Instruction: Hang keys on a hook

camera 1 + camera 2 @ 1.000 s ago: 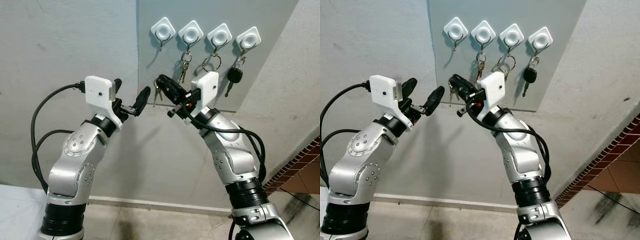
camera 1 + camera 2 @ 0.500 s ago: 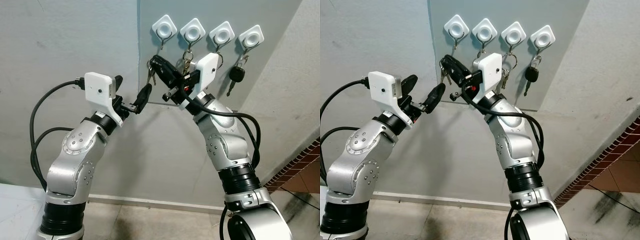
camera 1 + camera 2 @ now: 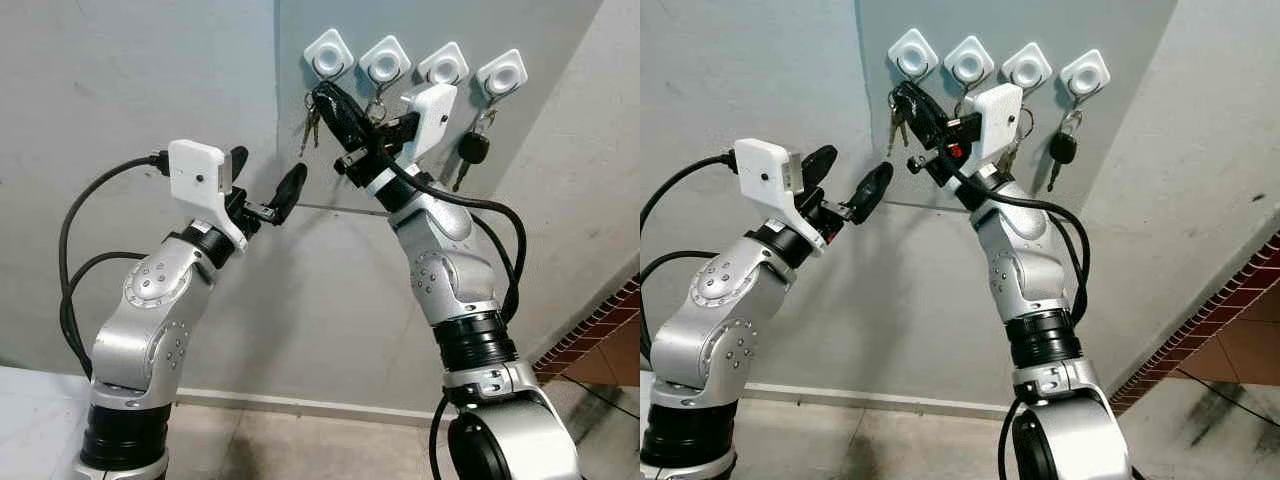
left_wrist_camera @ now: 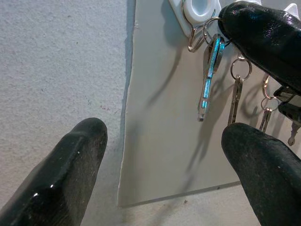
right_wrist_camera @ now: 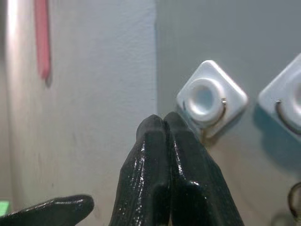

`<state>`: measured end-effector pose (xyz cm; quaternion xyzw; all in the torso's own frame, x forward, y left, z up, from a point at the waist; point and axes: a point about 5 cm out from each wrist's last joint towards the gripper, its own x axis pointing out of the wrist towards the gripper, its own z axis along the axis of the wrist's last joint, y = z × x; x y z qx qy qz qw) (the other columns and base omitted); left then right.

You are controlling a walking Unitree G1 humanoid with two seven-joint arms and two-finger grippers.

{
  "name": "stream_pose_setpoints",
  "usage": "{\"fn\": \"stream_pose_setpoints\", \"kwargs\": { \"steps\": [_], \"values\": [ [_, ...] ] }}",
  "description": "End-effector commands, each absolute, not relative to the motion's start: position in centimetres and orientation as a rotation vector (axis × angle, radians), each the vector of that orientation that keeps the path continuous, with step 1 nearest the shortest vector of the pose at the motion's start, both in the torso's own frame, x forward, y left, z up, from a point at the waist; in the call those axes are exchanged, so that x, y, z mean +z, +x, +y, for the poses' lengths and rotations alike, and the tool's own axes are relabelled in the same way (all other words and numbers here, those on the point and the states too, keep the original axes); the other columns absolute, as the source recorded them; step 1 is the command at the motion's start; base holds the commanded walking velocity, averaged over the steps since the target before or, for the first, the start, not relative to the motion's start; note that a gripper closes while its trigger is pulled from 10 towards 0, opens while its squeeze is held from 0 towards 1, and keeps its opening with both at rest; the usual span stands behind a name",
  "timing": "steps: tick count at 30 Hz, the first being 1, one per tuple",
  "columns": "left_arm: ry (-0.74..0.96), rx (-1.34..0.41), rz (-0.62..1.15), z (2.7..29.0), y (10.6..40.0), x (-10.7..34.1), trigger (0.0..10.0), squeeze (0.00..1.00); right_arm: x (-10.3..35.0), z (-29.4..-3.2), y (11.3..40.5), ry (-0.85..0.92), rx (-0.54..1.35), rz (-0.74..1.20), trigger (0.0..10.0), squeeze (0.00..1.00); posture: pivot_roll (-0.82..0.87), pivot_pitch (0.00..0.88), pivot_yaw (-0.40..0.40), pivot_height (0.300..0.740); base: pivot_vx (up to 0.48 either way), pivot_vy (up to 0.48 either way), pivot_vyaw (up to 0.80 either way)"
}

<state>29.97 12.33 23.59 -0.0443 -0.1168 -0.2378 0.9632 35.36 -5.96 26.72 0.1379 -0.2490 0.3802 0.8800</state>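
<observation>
Just below the leftmost white diamond-shaped wall hook (image 3: 327,55), at about seven o'clock from it, hangs the small bunch of silver keys on a wire ring (image 3: 311,117), pinched by the right tool (image 3: 322,95), black fingers pressed together on the ring. To seat it well: lift a little toward twelve o'clock, turn the ring's opening onto the thin metal hook wire under the white pad, then ease down until the wire carries the weight, and only then part the fingers. Worth keeping clear of the next hook at three o'clock, already loaded. Left tool (image 3: 268,186), fingers spread apart and holding nothing, waits at eight o'clock from the keys. Keys themselves: slim, bright metal, blades dangling straight down, close against the grey wall panel (image 3: 300,170).
</observation>
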Motion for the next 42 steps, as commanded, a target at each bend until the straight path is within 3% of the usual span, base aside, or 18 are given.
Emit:
{"fn": "stream_pose_setpoints", "kwargs": {
  "steps": [1, 42],
  "values": [
    [-0.088, -0.502, -0.249, 11.9, 29.8, 24.1, 10.0, 0.00, 27.7, -6.2, 35.7, 0.335, 0.776, -0.535, 10.0, 0.00, 0.06, 0.000, -0.040, 0.732, 0.000, 0.000, 0.00],
    [-0.109, -0.494, -0.251, 11.9, 29.7, 24.5, 10.0, 0.00, 26.9, -5.9, 37.3, 0.575, 0.750, -0.394, 10.0, 0.00, 0.07, 0.007, -0.044, 0.732, 0.000, 0.000, 0.00]
  ]
}}
